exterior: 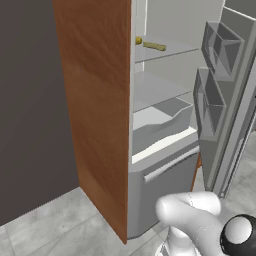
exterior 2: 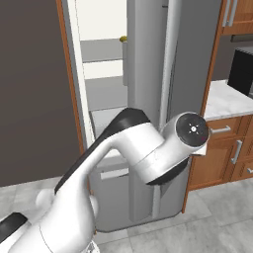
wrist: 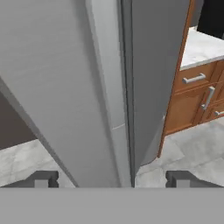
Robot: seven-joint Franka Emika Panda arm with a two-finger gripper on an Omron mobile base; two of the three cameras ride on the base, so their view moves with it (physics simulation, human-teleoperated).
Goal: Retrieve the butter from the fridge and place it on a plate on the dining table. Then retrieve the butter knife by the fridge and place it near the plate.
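Hand view: gripper wide astride fridge door edge, seemingly untouched.

Wooden side panel, marble counter over wooden drawers, grey floor tiles

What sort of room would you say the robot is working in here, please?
Most likely a home kitchen: a tall grey fridge stands open showing white shelves, with wooden cabinets and a marble-look counter to its right, over a grey tiled floor.
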